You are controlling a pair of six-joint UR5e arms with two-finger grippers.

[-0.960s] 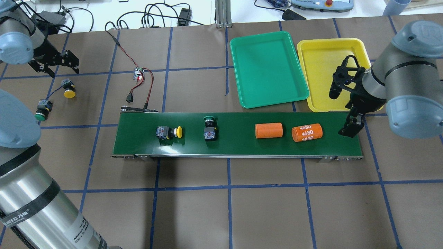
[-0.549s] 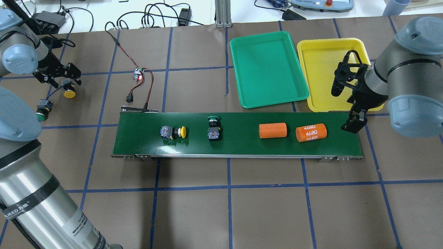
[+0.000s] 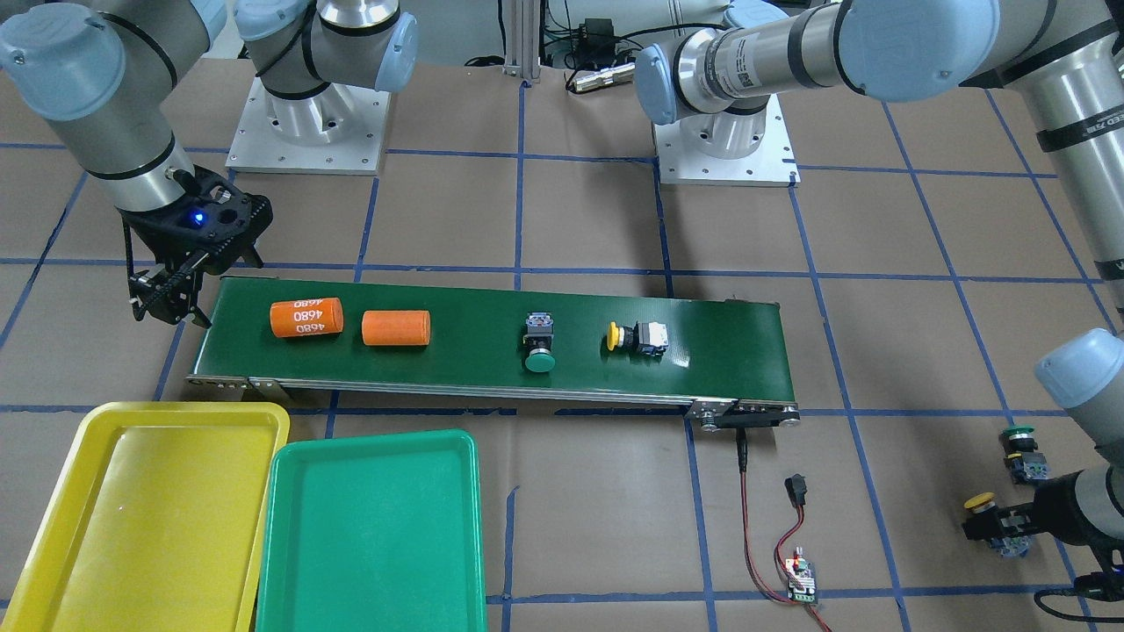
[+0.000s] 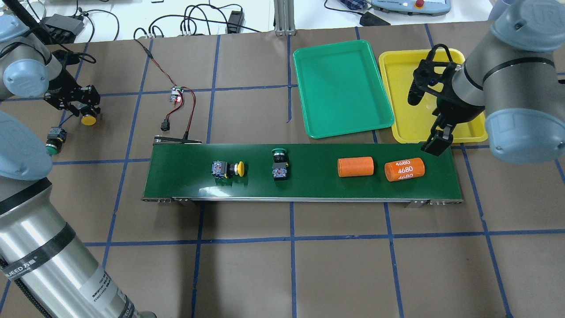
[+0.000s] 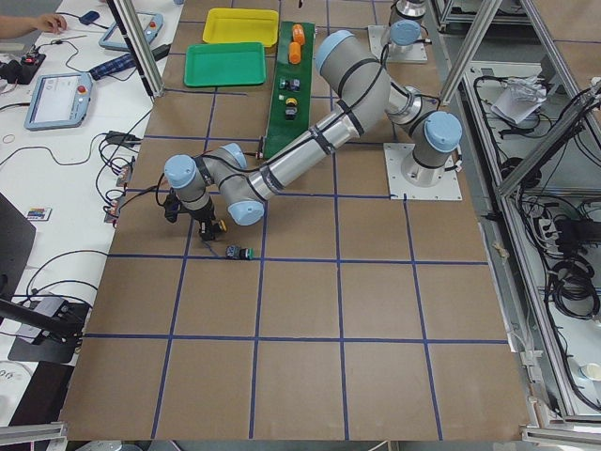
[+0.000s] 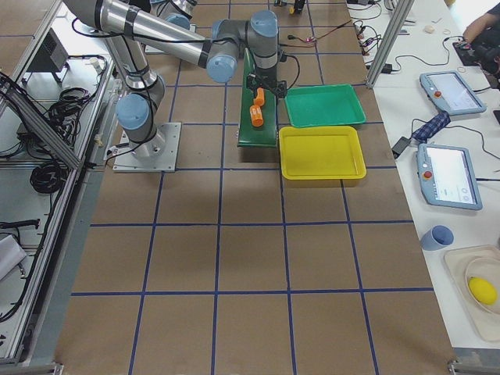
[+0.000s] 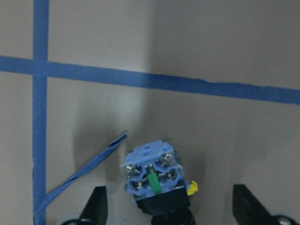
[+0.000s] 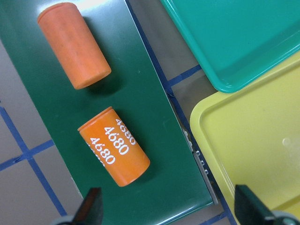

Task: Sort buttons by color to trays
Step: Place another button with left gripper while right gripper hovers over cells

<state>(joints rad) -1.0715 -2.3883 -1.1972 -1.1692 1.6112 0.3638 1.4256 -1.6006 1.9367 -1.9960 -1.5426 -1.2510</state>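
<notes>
Facing the robot, the conveyor belt [image 3: 492, 360] carries, from the view's left, the marked orange cylinder [image 3: 306, 318], the plain orange cylinder [image 3: 396, 327], the belt green button [image 3: 539, 344] and the belt yellow button [image 3: 634, 336], all lying apart from one another. The yellow tray [image 3: 132, 527] and the green tray [image 3: 369, 527] sit side by side on the counter [image 3: 571, 491], with no button in either. From overhead, the right gripper [image 4: 424, 119] hangs over the belt end next to the yellow tray, its fingers spread wide around nothing. The left gripper [image 4: 81, 106] is low at the loose yellow button [image 4: 88, 119], and the loose green button [image 4: 53, 142] lies nearby on the counter. The left side view shows the left gripper [image 5: 208, 225] down at the counter near the loose green button [image 5: 240, 252]. The right side view has the right gripper [image 6: 264, 83] over the belt, close to both cylinders. From the left wrist, the fingers [image 7: 96, 206] stand apart on either side of the loose yellow button's blue contact block without touching it. From the right wrist, the fingers [image 8: 91, 208] are spread wide above the marked orange cylinder and the belt's edge, with the corners of both trays beside them.
</notes>
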